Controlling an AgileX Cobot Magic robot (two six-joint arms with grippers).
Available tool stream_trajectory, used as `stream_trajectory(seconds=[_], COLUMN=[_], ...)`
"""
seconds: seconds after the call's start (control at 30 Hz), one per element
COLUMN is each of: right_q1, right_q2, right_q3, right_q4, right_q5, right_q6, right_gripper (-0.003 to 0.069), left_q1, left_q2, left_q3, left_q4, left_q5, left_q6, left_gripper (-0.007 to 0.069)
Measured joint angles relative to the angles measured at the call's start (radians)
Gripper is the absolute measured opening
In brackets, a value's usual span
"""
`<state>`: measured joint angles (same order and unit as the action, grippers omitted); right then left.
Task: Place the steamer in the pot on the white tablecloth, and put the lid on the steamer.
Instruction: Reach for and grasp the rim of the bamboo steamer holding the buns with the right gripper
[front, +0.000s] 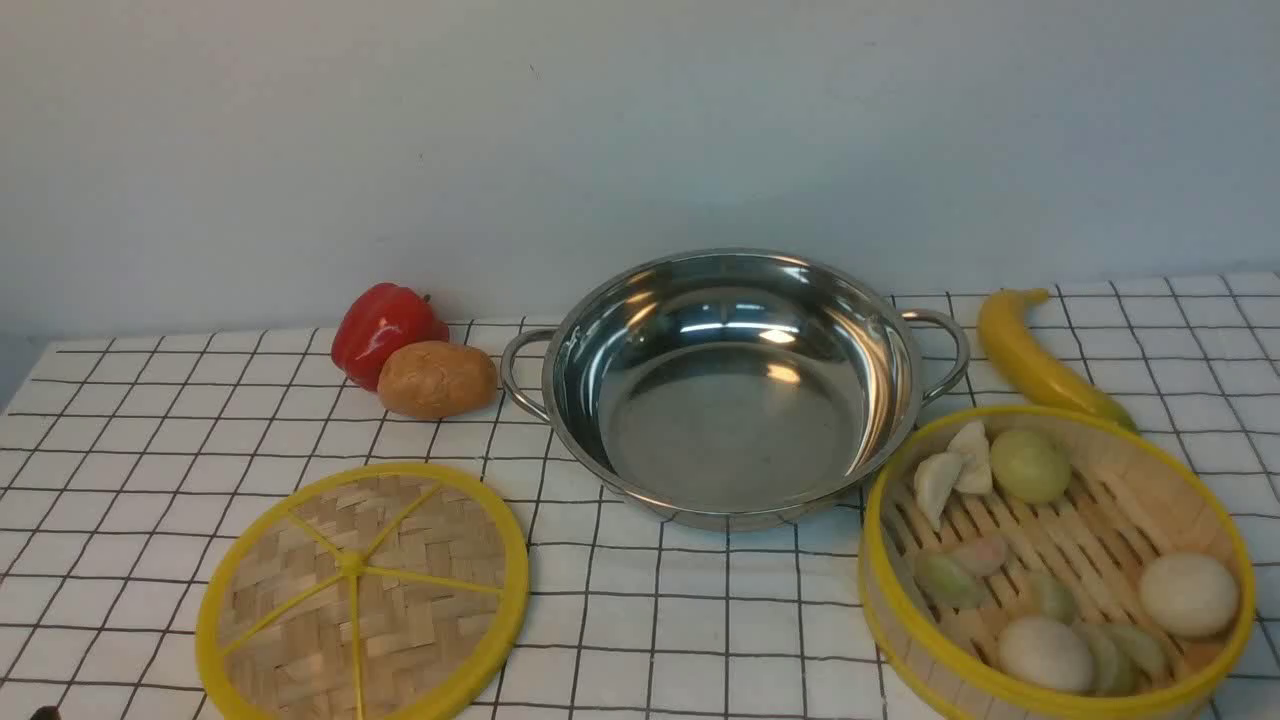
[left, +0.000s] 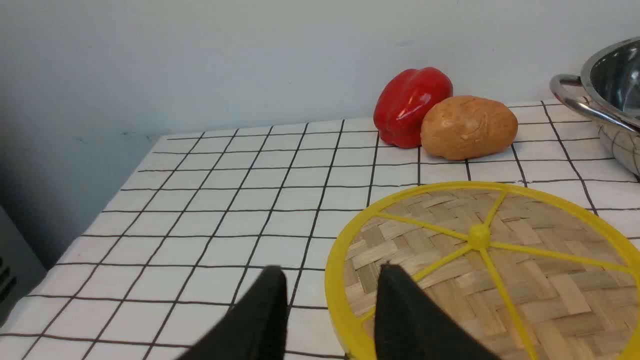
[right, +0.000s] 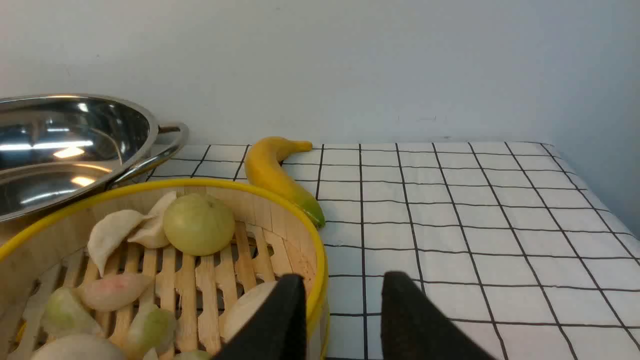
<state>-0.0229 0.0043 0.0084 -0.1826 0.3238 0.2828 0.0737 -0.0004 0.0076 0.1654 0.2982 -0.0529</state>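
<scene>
Evidently staged for pickup, the right gripper (right: 345, 280) hovers part open and empty in front of the steamer (front: 1060, 411), right of the empty pot (front: 735, 400), while the left gripper (left: 332, 272), equally spread and empty, hovers in front of the lid (front: 362, 590), left of it.

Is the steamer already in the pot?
No, the steamer stands on the white tablecloth beside the pot, to its right, and the pot is empty.

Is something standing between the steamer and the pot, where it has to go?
Nothing visible does. Only bare white tablecloth lies between the steamer and the empty pot; the banana lies beyond the steamer, right of the pot.
</scene>
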Motion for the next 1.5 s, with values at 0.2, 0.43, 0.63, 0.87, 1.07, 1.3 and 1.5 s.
stream_trajectory(seconds=[0.2,0.43,0.63,0.87,1.07,1.3,1.5], right_q1=[0.0,0.0,0.0,0.0,0.0,0.0,0.0], right_q2=[0.0,0.0,0.0,0.0,0.0,0.0,0.0], right_q3=[0.0,0.0,0.0,0.0,0.0,0.0,0.0], right_q4=[0.0,0.0,0.0,0.0,0.0,-0.042,-0.047], right_q5=[0.0,0.0,0.0,0.0,0.0,0.0,-0.001], right_q6=[0.0,0.0,0.0,0.0,0.0,0.0,0.0], right_gripper=[0.024,0.024,0.024,0.024,0.024,0.024,0.024], left_q1=[0.0,0.0,0.0,0.0,0.0,0.0,0.0], left_q2=[0.0,0.0,0.0,0.0,0.0,0.0,0.0], left_q3=[0.0,0.0,0.0,0.0,0.0,0.0,0.0], left_q4=[0.0,0.0,0.0,0.0,0.0,0.014,-0.109], left_q5=[0.0,0.0,0.0,0.0,0.0,0.0,0.0], left_q6=[0.0,0.0,0.0,0.0,0.0,0.002,-0.087], left_gripper=[0.0243,0.0243,0.0243,0.0243,0.0243,0.0243,0.0243])
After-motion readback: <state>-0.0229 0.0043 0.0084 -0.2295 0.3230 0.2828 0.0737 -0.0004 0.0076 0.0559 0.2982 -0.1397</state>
